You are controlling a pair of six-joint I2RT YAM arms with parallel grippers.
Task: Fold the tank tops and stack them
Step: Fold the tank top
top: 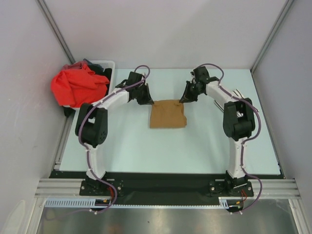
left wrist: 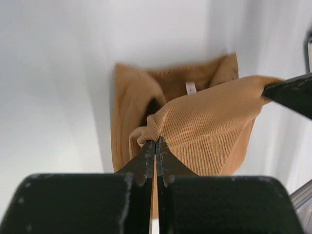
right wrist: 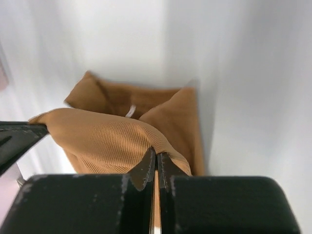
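Note:
A plain tan-brown tank top (top: 167, 117) lies partly folded in the middle of the table, between the two arms. My left gripper (top: 148, 101) is shut on its far left corner, and the ribbed cloth (left wrist: 209, 126) bunches at the closed tips (left wrist: 156, 142). My right gripper (top: 184, 100) is shut on the far right corner. In the right wrist view the fabric (right wrist: 97, 136) drapes over the closed tips (right wrist: 156, 153). The held edge hangs stretched between both grippers, lifted above the rest of the top. A white label (left wrist: 190, 87) shows inside the neckline.
A white plastic laundry basket (top: 106, 64) stands at the far left corner with a red garment (top: 78, 87) and dark cloth spilling over it. Grey walls close in the table on the left, back and right.

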